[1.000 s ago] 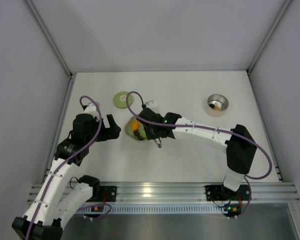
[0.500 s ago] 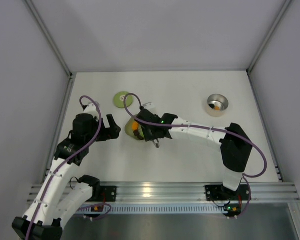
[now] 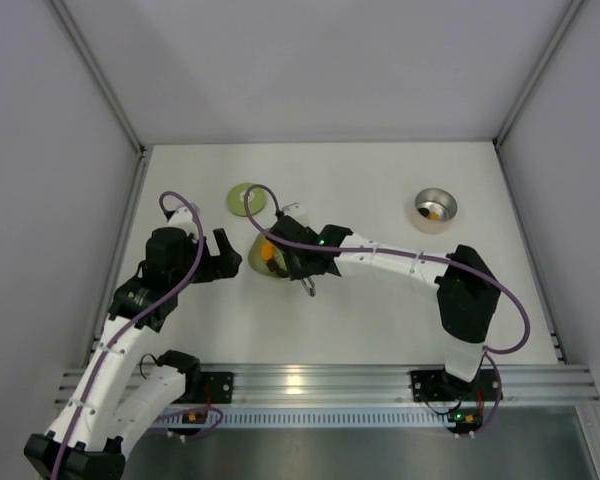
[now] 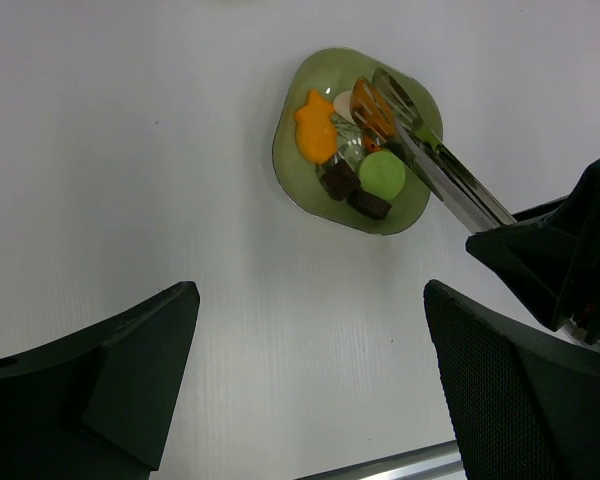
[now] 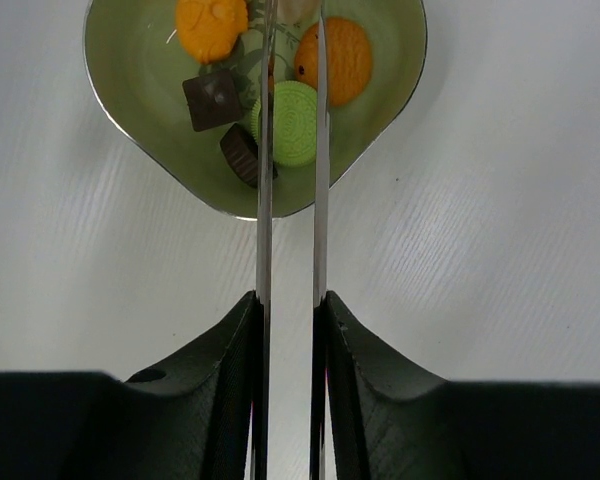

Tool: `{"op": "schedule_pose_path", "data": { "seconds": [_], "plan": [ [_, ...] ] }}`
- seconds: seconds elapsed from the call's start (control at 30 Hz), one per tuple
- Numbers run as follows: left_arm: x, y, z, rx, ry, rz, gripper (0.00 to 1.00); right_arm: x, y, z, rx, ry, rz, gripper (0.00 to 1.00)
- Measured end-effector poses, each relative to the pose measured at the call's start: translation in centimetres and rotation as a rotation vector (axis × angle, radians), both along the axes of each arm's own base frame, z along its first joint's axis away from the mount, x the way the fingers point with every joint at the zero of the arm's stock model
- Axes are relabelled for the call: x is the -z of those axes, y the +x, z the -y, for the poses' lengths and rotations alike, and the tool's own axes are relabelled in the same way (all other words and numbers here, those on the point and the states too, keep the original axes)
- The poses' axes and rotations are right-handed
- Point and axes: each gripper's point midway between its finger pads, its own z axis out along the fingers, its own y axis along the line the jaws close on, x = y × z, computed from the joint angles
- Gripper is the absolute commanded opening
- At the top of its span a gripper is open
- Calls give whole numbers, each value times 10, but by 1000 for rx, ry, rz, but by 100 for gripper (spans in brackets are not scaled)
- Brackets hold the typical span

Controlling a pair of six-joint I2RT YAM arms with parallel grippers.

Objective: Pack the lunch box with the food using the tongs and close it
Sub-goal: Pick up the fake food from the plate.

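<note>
So the right fingers (image 5: 215, 375) were clamped on the long thin silvery metal tongs (image 5: 264, 200), squeezing the 2 arms nearly parallel, with the tips reaching over the light green squarish plate (image 5: 120, 90) mid-way across the white worktop (image 5: 500, 250). The food was on that plate: a round green cookie (image 5: 292, 123) right under the tong arms, 2 dark brown squares (image 5: 212, 98), an orange fish-shaped piece (image 4: 316, 127) and a round orange one (image 5: 342, 60). Couldn't tell if the tips were actually pinching anything. The left fingers (image 4: 110, 370) were spread wide apart, holding nothing, just beside the plate. The small round silvery lunch box tin (image 3: 436, 210) sat open well off to the right with an orange bit inside. Its flat round green lid (image 3: 238, 198) lay just beyond the plate.
</note>
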Motion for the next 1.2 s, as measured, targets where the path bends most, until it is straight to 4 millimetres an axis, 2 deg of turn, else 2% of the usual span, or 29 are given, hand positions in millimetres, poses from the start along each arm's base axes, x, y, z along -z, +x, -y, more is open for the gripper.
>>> {"op": "schedule_pose_path", "data": {
  "seconds": [0.3, 0.63, 0.87, 1.03, 1.13, 1.2],
  "plan": [
    [0, 0, 0, 0, 0, 0, 99, -4, 0, 1, 0, 6, 5, 17],
    [0, 0, 0, 0, 0, 0, 99, -47, 0, 7, 9, 81, 67, 17],
    [0, 0, 0, 0, 0, 0, 99, -58, 1, 16, 24, 90, 94, 17],
    [0, 0, 0, 0, 0, 0, 99, -66, 7, 42, 67, 95, 108, 18],
    [0, 0, 0, 0, 0, 0, 99, -79, 21, 76, 138, 117, 127, 18],
    [0, 0, 0, 0, 0, 0, 99, -92, 34, 107, 208, 144, 150, 18]
  ]
}}
